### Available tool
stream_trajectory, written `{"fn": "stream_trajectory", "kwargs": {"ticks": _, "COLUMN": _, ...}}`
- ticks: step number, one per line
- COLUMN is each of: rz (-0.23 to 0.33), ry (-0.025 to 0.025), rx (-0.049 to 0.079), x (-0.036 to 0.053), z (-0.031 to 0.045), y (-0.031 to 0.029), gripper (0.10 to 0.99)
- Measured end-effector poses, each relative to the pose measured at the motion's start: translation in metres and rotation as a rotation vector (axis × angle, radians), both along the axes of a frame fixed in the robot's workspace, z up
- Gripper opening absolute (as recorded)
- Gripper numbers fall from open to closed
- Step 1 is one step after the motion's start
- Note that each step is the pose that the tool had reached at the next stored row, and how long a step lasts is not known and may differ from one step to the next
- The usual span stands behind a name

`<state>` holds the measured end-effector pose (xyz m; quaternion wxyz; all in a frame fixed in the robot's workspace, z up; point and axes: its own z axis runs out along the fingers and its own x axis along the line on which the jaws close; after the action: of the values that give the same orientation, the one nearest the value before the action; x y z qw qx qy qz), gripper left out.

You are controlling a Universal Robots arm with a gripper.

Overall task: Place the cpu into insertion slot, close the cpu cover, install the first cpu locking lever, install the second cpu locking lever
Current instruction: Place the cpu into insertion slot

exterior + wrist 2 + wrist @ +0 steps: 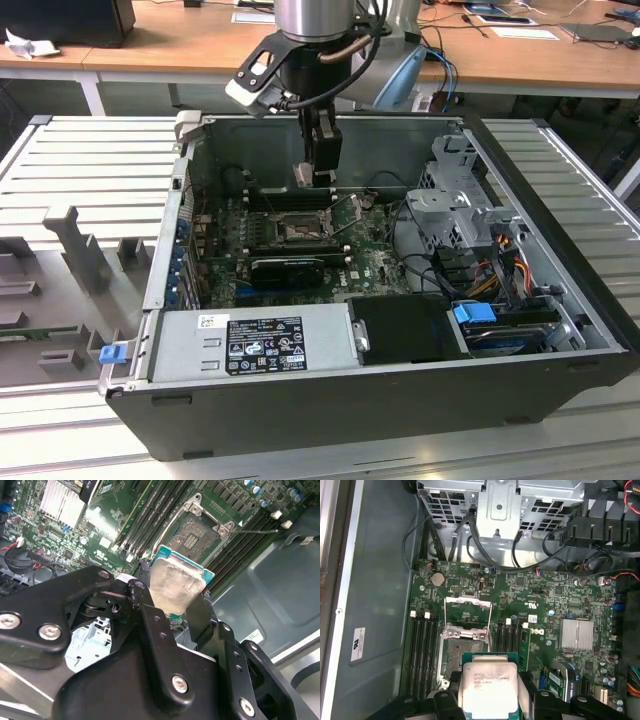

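My gripper (172, 597), jaws pinched shut on the cpu (177, 580) by its edges, hangs at upper centre of the exterior view, the bare slot (300, 228) just below it in that frame, not touching, its cover (467, 611) swung open.

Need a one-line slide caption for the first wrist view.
Gripper, jaws shut on the cpu, poised over the motherboard near the empty insertion slot; cpu cover open.
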<state>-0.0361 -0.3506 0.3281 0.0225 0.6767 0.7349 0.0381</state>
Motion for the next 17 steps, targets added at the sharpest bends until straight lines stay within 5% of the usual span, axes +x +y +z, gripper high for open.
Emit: {"fn": "stream_trajectory", "kwargs": {"ticks": 17, "rz": -0.001, "ry": 0.0031, "rx": 0.000, "x": 0.0000, "z": -0.0198, "y": 0.0000, "gripper": 0.525}}
